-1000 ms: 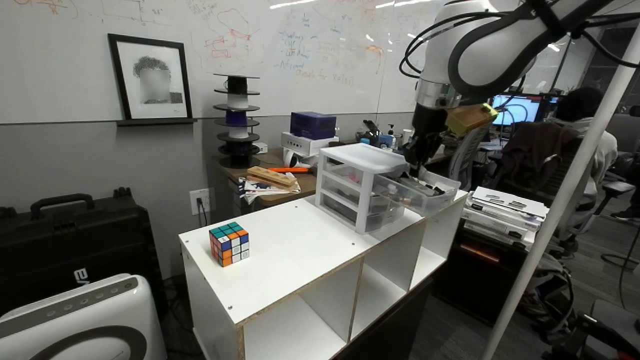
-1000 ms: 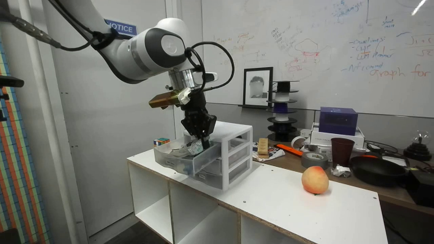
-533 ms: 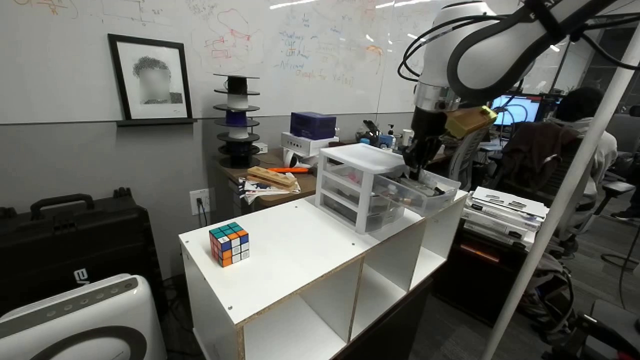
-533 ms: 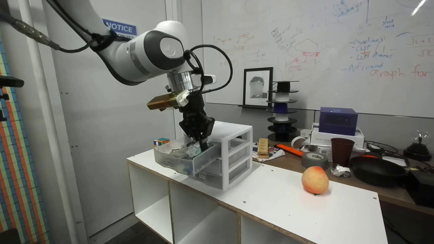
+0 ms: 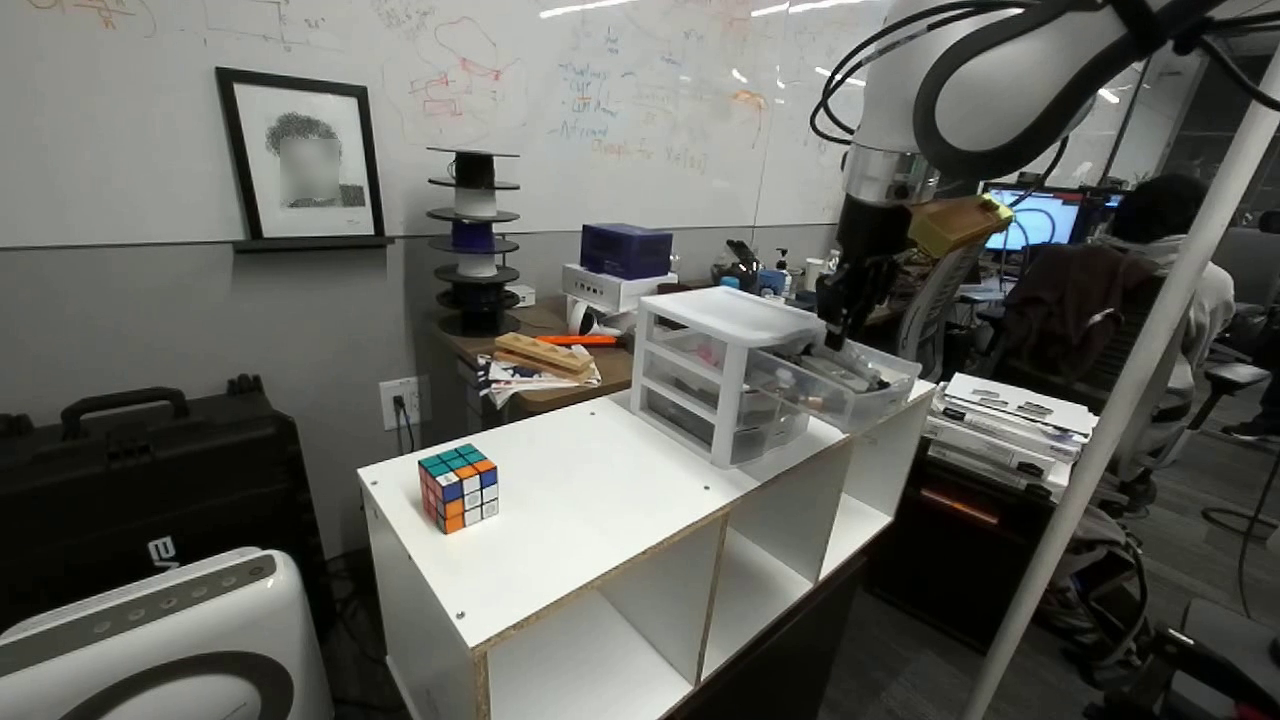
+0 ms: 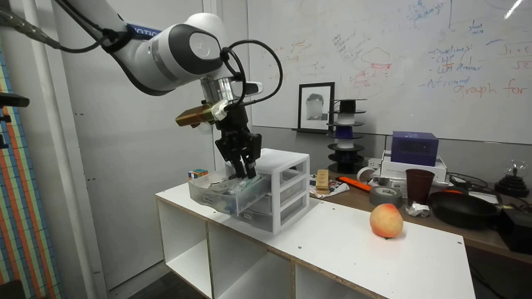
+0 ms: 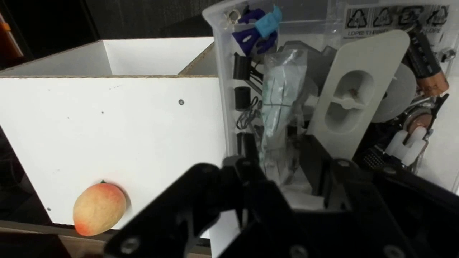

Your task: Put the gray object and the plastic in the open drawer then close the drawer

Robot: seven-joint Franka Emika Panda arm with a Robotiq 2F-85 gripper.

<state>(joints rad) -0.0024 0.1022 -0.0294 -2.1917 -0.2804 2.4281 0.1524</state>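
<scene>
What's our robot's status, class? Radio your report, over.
Gripper open, above the pulled-out drawer. Gray object and plastic inside. Possibly in the way of closing: gripper itself.

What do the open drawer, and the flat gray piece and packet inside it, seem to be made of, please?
Open drawer: probably frosted plastic; shapes show through its wall.
Flat gray piece: perhaps matte molded plastic, with rounded recesses.
Packet: apparently glossy plastic film, see-through and creased.

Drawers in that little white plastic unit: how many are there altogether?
3. The top drawer is pulled open; below it are the middle drawer and, lowest, the bottom drawer, both of which look pushed in. None seem hidden.
</scene>
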